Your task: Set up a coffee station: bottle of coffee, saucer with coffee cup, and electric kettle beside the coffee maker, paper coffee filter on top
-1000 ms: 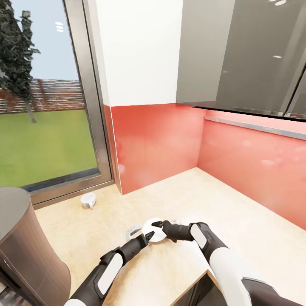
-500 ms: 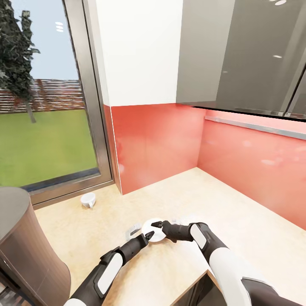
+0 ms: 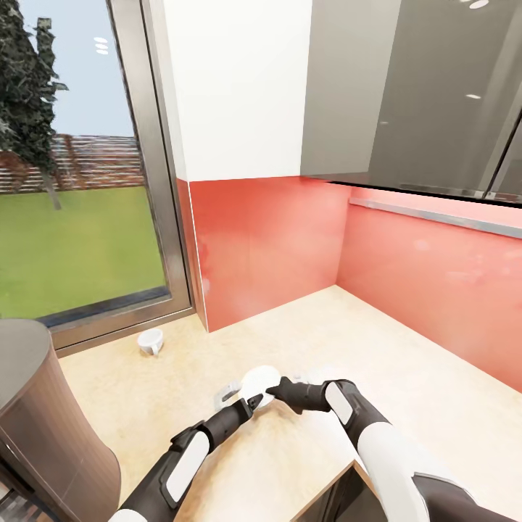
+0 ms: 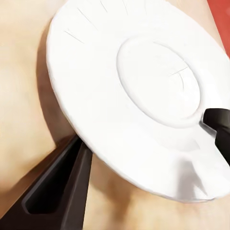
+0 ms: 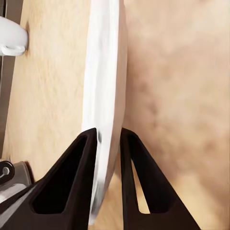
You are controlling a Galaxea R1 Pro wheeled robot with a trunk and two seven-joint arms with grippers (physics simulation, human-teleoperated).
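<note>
Beige countertop (image 3: 406, 362) fills the lower half of the head view, w/ a red backsplash (image 3: 290, 239) meeting in a corner at about 12 o'clock from the arms, grey wall cabinets (image 3: 420, 94) above at 1–2 o'clock, and a big window (image 3: 72, 181) w/ lawn and a tree at 10–11 o'clock. A dark rounded cabinet end (image 3: 36, 428) sits at 9 o'clock. Both arms reach fwd and meet near the counter's front edge, at 6 o'clock in the head view. The saucer (image 3: 259, 379) is between them, white, lifted off the counter and tilted up on edge; left wrist view shows its face w/ the centre well (image 4: 158, 81), right wrist view shows it nearly edge-on (image 5: 106, 86). Right gripper (image 5: 109, 139) is pinched on the saucer rim, one black finger on each face, gap no wider than the rim. Left gripper (image 3: 250, 403) sits just under the saucer at 7 o'clock of it; one finger (image 4: 62, 191) shows below the rim, but can't tell how far it's open or if it grips. The coffee cup (image 3: 151, 341), white, stands apart on the counter by the window frame, at 10 o'clock from the saucer; its handle shows in the right wrist view (image 5: 12, 38).
</note>
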